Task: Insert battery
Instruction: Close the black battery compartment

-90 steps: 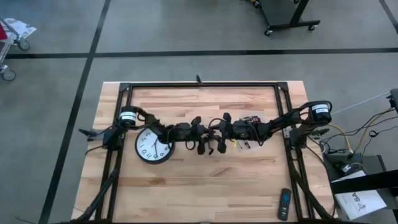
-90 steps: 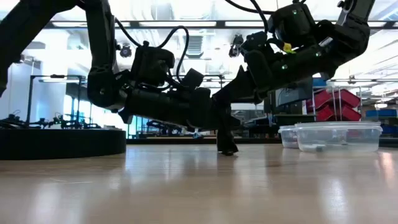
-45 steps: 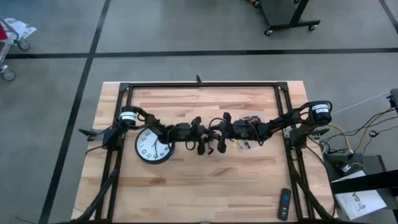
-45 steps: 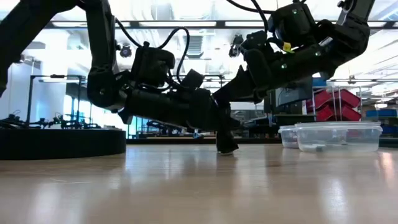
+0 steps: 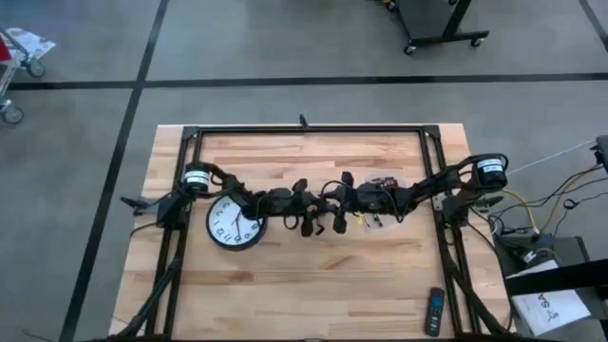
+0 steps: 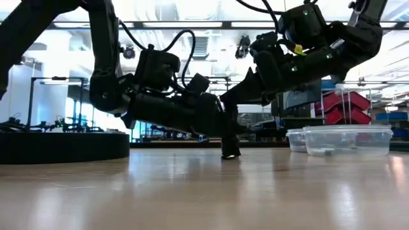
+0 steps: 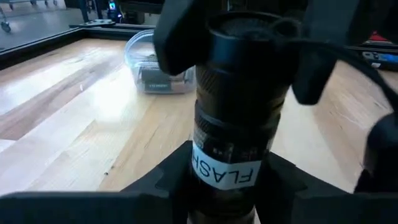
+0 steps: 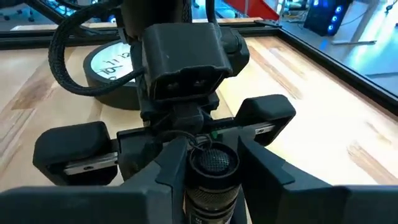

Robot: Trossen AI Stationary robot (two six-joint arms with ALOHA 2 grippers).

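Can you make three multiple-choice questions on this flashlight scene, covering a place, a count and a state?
1. Where is the wall clock?
A. under the left arm
B. by the remote
C. in the container

2. How many grippers are at the flashlight?
A. none
B. one
C. two

3. How does the flashlight stand?
A. flat on the table
B. upright
C. inside the clear container

Answers: 1 A, the high view shows it there. 2 C, left gripper and right gripper both clamp it. 3 B, the low view shows it vertical.
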